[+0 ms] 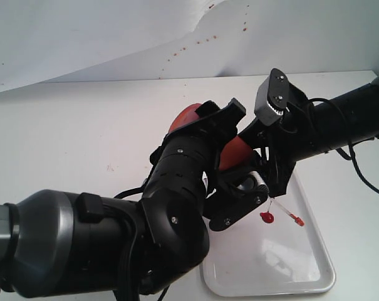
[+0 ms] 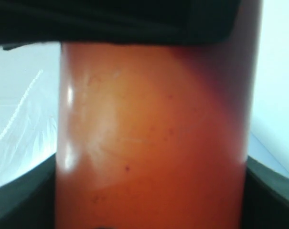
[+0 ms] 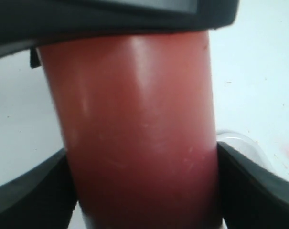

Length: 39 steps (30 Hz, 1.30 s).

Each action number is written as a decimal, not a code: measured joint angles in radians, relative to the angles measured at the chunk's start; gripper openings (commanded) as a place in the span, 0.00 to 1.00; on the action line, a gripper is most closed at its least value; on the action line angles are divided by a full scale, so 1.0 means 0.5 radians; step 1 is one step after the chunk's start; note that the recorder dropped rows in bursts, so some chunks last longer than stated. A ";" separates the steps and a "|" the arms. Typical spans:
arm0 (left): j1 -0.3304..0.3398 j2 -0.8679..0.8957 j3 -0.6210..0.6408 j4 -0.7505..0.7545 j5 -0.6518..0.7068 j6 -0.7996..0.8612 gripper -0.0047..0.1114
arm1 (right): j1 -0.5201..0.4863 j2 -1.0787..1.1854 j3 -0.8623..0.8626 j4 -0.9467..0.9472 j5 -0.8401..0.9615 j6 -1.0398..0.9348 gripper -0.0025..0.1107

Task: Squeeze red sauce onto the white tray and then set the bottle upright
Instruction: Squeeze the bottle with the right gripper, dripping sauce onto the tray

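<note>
Left gripper [image 2: 146, 205]: clenched on the bottle [image 2: 154, 133]. Dark fingers [image 2: 20, 205] press against both sides of the red wall, which fills nearly the whole left wrist view.

Right gripper [image 3: 144, 191]: also grasping the bottle. Black fingers [image 3: 32, 195] sit tight against either flank, and the body runs up between them to the gripper's housing.

Exterior view: both arms meet at mid-scene, the left from the near left and the right from the right edge. The bottle is carried off the surface between them and tilted. Its rounded base shows up and to the left behind the left gripper's housing, and a patch of red wall shows between the two sets of fingers. The lower end points down toward the white tray [image 1: 302, 285]. The nozzle is mostly hidden by the grippers.

Just below the grippers, a small round blob of red sauce [image 1: 266, 217] lies on the tray's far half. A thin pale strand rises from it toward the bottle's hidden end; whether they join cannot be made out. Just beside the blob is the tether's tiny red cap [image 1: 298, 221].

The tray rests on the white table [image 1: 64, 132]. Brown-red specks [image 1: 189, 47] dot the white backdrop, well apart from the tray.
</note>
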 measured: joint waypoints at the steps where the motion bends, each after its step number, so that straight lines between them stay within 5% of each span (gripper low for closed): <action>1: 0.000 0.000 0.000 0.000 0.000 0.000 0.04 | 0.000 0.000 0.000 -0.004 0.000 0.000 0.02; 11: 0.000 0.000 0.000 0.000 0.000 0.000 0.04 | 0.000 0.000 0.000 -0.004 -0.004 0.000 0.06; 14: 0.000 0.000 0.000 0.000 0.000 0.000 0.04 | 0.000 0.000 0.000 -0.004 -0.004 0.000 0.21; 21: 0.000 0.000 0.000 0.000 0.000 0.000 0.04 | 0.000 0.000 0.000 -0.004 -0.004 -0.005 0.75; 23: 0.000 0.000 0.000 0.000 0.000 0.000 0.04 | 0.000 0.000 0.000 -0.004 -0.016 0.000 0.82; 39: 0.000 0.000 0.000 0.000 0.061 0.000 0.04 | 0.000 -0.004 0.000 -0.101 -0.063 0.104 0.86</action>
